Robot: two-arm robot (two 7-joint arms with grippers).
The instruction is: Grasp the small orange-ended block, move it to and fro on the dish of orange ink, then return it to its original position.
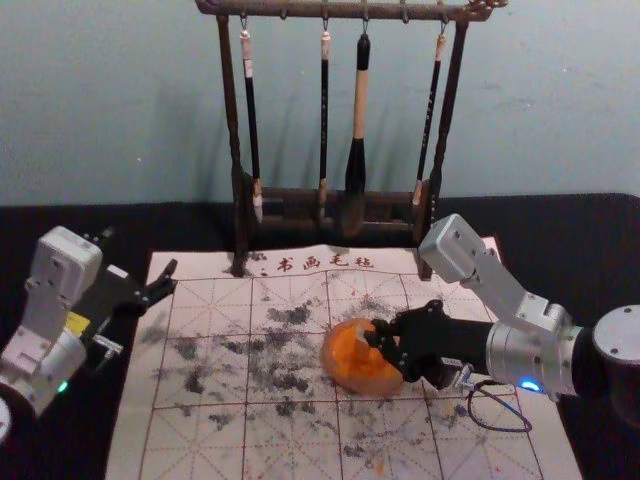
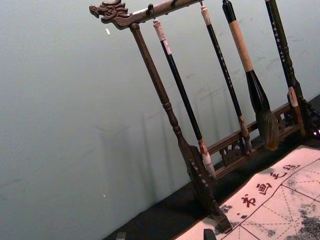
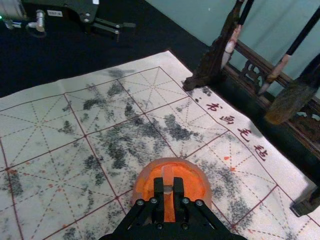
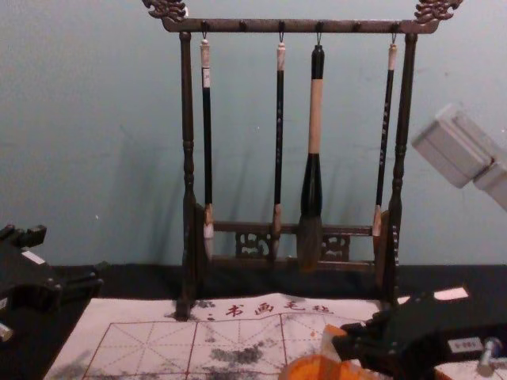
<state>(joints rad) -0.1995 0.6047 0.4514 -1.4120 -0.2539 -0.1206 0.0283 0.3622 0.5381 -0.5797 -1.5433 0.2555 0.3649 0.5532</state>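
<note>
head: high, downward | chest: low, level | wrists: slanted, nearer | shared: brush rack [image 4: 341, 27]

It's rather dim in here, with soft light whose source I can't make out. Faint, smudgy shadows [image 2: 147, 150] lie on the wall [image 2: 60, 100] near the brush rack [image 2: 160, 90]. The black surface [image 1: 590, 230] swallows detail, the mat [image 1: 290, 445] reads pale, and a blue lamp [image 1: 529, 385] glares on the right arm [image 1: 525, 350].

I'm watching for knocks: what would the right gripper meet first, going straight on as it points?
Most likely the orange ink dish, led by the block in the right gripper; whether they touch is unclear.
</note>
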